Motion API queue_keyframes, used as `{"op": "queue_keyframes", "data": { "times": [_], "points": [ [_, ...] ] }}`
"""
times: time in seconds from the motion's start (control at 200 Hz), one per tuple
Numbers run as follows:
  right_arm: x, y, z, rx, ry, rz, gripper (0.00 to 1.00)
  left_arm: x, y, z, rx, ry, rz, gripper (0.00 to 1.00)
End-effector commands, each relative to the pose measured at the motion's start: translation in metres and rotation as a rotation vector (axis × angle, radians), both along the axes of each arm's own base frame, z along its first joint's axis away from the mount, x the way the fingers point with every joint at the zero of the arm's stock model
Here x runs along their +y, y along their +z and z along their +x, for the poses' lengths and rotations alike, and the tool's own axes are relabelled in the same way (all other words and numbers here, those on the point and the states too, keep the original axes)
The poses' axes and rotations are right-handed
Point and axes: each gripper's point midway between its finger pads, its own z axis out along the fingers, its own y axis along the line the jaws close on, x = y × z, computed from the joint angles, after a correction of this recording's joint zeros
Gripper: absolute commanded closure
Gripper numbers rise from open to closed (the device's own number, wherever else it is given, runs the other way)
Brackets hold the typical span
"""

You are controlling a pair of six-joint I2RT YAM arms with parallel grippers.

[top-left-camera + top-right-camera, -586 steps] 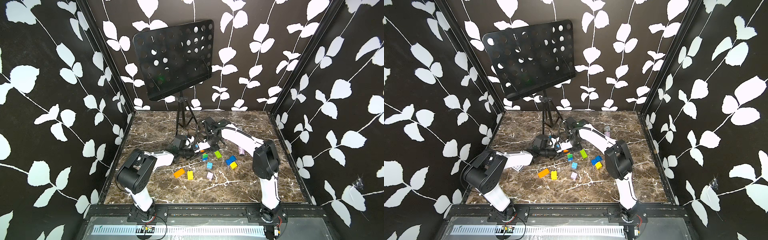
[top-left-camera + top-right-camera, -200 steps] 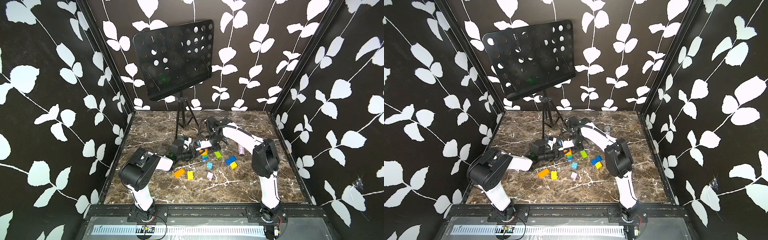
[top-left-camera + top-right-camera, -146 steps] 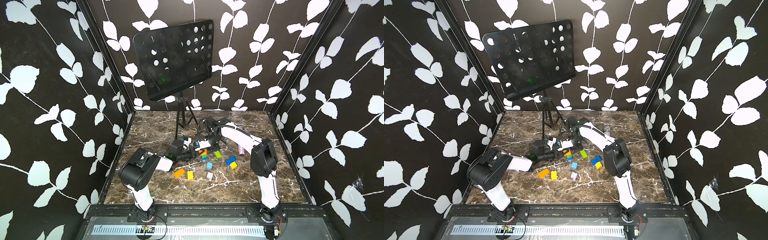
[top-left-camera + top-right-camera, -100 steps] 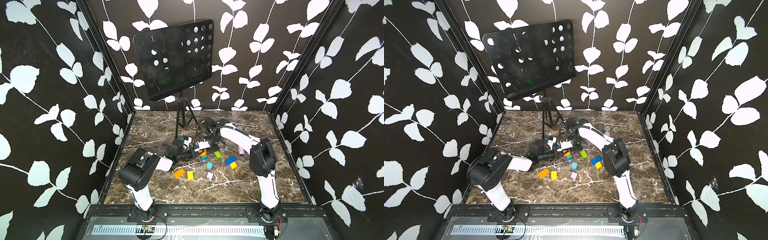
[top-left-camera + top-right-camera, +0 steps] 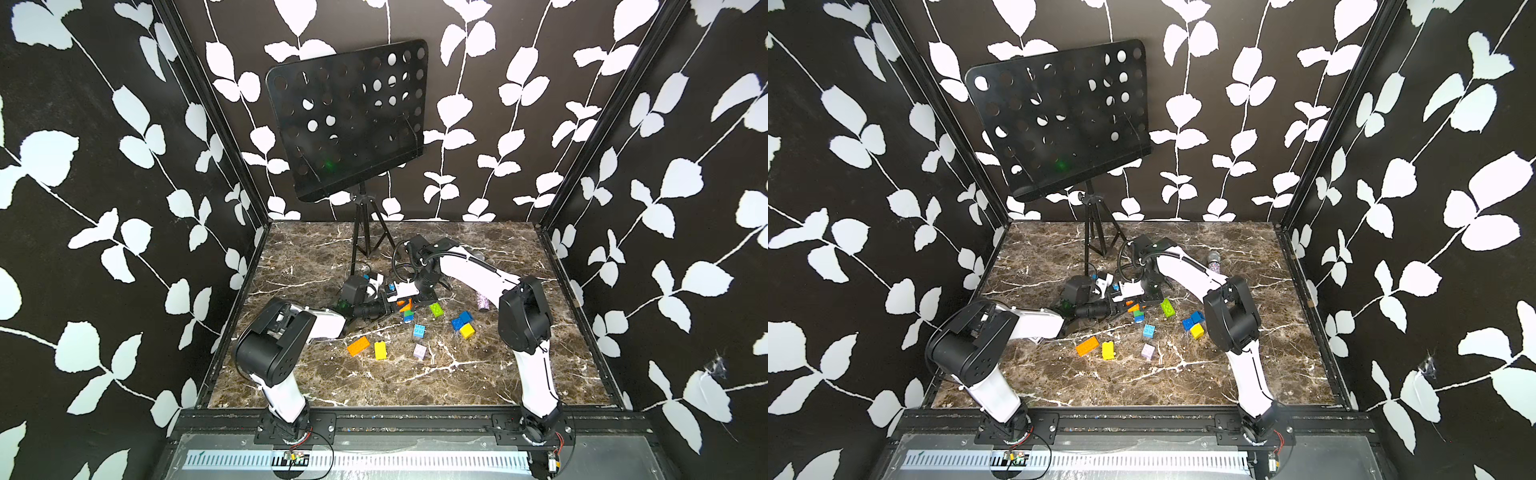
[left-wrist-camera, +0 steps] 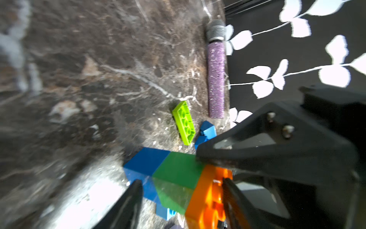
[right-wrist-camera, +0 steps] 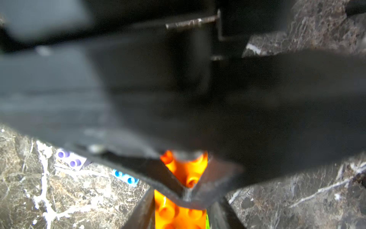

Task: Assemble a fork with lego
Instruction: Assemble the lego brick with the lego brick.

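Note:
The fork (image 6: pixel 178 170) is a partial stack: blue, then green, then an orange crossbar (image 7: pixel 178 216). It lies low at the table's middle in both top views (image 5: pixel 406 308) (image 5: pixel 1136 309). My left gripper (image 6: pixel 181 181) reaches in from the left and is shut lengthwise on it, one finger on the blue end and one on the orange. My right gripper (image 7: pixel 181 206) comes down from behind, and its fingers flank the orange crossbar with a thin gap. Loose lego lies in front: an orange oblong (image 5: pixel 358 345), yellow (image 5: pixel 380 350), lilac (image 5: pixel 419 351), light blue (image 5: pixel 419 331) and lime (image 6: pixel 184 123).
A glittery pink microphone (image 5: pixel 482 301) lies to the right of the bricks, near a joined blue and yellow pair (image 5: pixel 463 324). A black music stand (image 5: pixel 347 116) on a tripod (image 5: pixel 365 245) stands at the back, just behind the grippers. Black leaf-patterned walls close in three sides.
My right gripper's fingers have spread slightly off the orange crossbar. Both arms have stayed almost still at the table's middle, and the loose bricks have not moved.

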Motion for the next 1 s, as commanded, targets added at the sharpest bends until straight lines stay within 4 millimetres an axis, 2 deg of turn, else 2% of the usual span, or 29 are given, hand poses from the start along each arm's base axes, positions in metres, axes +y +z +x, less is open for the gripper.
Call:
{"op": "queue_keyframes", "data": {
  "times": [0.0,0.205,0.39,0.495,0.575,0.675,0.72,0.73,0.745,0.82,0.995],
  "points": [
    [0.01,0.026,-0.006,-0.001,-0.01,0.074,0.47,0.006,-0.007,-0.008,0.034,-0.009,0.072,0.3],
    [0.014,0.051,-0.002,-0.038,-0.072,0.206,0.27,0.002,0.007,-0.003,0.006,0.006,0.027,0.22],
    [0.006,0.087,0.006,-0.015,-0.189,0.321,0.24,-0.002,0.035,0.006,-0.052,0.012,-0.016,0.14],
    [-0.003,0.107,0.015,-0.043,-0.322,0.41,0.25,-0.004,0.053,0.014,-0.086,0.015,-0.028,0.12],
    [-0.014,0.115,0.021,-0.073,-0.449,0.458,0.25,-0.001,0.065,0.019,-0.108,0.027,-0.039,0.11],
    [-0.031,0.112,0.028,-0.092,-0.655,0.486,0.29,0.004,0.075,0.019,-0.125,0.03,-0.013,0.11],
    [-0.04,0.1,0.033,-0.081,-0.762,0.466,0.29,0.009,0.076,0.018,-0.131,0.037,0.01,0.11],
    [-0.043,0.111,0.033,-0.099,-0.782,0.487,0.29,0.011,0.076,0.018,-0.131,0.04,0.016,0.11],
    [-0.049,0.102,0.028,-0.087,-0.815,0.465,0.29,0.013,0.076,0.017,-0.129,0.044,0.024,0.11],
    [-0.068,0.086,0.024,-0.055,-0.965,0.428,0.29,0.029,0.071,0.011,-0.126,0.057,0.076,0.11],
    [-0.097,0.055,0.005,0.0,-1.187,0.384,0.31,0.064,0.055,-0.007,-0.096,0.098,0.153,0.12]
  ]
}}
